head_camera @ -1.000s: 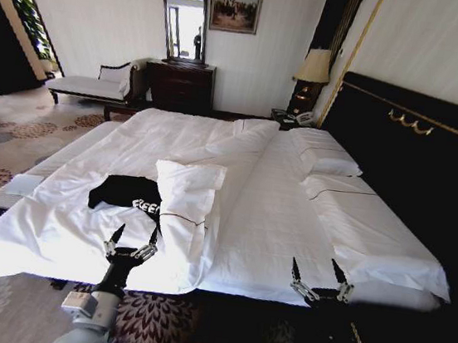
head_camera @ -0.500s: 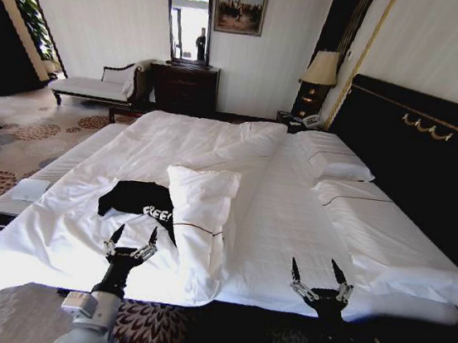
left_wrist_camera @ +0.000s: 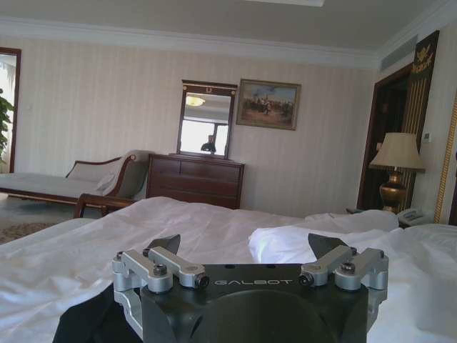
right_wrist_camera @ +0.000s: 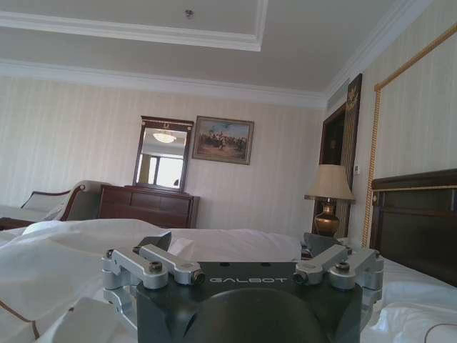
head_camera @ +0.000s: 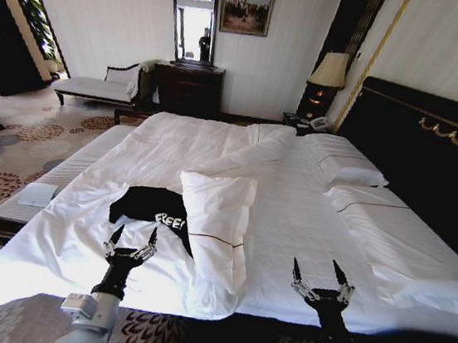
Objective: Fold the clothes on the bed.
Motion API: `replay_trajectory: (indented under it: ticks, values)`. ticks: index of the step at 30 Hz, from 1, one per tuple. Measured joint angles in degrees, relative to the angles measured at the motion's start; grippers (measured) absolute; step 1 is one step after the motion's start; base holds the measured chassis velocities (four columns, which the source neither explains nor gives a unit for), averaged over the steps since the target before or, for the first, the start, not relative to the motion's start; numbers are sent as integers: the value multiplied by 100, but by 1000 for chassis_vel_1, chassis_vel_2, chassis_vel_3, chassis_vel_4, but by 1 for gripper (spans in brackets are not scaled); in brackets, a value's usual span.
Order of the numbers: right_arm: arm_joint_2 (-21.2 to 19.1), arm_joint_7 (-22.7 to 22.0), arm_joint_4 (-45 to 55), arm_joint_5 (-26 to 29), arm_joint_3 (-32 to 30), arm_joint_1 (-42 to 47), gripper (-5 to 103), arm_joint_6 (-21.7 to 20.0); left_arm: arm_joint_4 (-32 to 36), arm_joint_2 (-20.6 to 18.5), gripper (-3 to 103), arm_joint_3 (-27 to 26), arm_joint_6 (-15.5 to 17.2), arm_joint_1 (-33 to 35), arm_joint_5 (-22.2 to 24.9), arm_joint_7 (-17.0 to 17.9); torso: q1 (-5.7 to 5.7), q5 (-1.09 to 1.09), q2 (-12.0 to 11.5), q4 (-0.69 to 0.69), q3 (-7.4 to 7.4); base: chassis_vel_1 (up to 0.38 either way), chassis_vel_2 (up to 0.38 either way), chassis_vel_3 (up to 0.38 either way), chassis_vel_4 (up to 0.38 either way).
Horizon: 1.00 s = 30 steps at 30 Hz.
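Black T-shirt [head_camera: 151, 208] bunched on bed [head_camera: 306, 223], tucked against pillow [head_camera: 219, 220]. Left hand [head_camera: 131, 246] spread wide, empty, just short of shirt. Right hand [head_camera: 321, 277] released too, at bed edge. Fabric light, limp; best pinched at hem or shoulders.

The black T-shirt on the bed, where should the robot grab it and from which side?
Probably the T-shirt's near hem, from the near side of the bed, pinching down from above. It lies flat and crumpled just beyond the open left gripper, while a pillow covers its other edge.
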<state>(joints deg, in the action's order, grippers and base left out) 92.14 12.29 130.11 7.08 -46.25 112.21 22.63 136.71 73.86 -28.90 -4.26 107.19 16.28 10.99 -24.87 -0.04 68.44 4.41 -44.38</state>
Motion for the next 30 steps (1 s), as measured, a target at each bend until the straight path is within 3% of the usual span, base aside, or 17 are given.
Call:
replay_trajectory:
  ticks: [9, 14, 17, 18, 20, 23, 24, 26, 28, 30]
  values:
    - [-39, -79, -33, 256, 98, -45, 100, 33, 22, 11, 100, 0, 0, -11, -4, 7, -1, -2, -1, 0, 0, 11, 90, -19, -93]
    - [-214, -67, -133, 743, 147, -169, 100, 14, 25, 14, 100, -58, 4, -2, 20, 8, 1, 2, -1, 0, 0, 0, 0, 0, 0]
    - [-560, 24, -171, 2006, 359, -276, 100, -167, 107, 25, 100, -154, 23, 91, 52, 9, 1, 0, -1, 1, 0, 0, 0, 0, 0]
    - [-560, 24, -171, 2006, 359, -276, 100, -167, 107, 25, 100, -154, 23, 91, 52, 9, 1, 0, -1, 1, 0, 0, 0, 0, 0]
    - [-761, 3, -151, 2563, 460, -334, 100, -306, 179, 36, 100, -199, 32, 188, 94, 3, 0, 0, -1, 0, 0, 0, 0, 0, 0]
    - [-1183, -106, -67, 3930, 577, -499, 100, -554, 353, 55, 100, -241, 39, 367, 477, -173, 0, 0, -1, -1, 0, 0, 0, 0, 0]
    - [-1183, -106, -67, 3930, 577, -499, 100, -554, 353, 55, 100, -241, 39, 367, 477, -173, 0, 0, -1, -1, 0, 0, 0, 0, 0]
    - [-1461, -217, -6, 4821, 586, -655, 100, -757, 470, 125, 100, -281, 71, 395, 826, -357, 1, 0, -1, 1, 0, 0, 0, 0, 0]
    - [-1851, -707, 70, 6067, 541, -1051, 100, -1184, 559, 385, 100, -376, 79, 351, 1040, -493, 1, 2, 0, 1, 0, 0, 0, 0, 0]
    - [-1928, -841, 89, 6293, 527, -1141, 100, -1283, 579, 470, 100, -400, 79, 354, 1058, -501, 1, 2, -1, 2, 0, 0, 0, 0, 0]
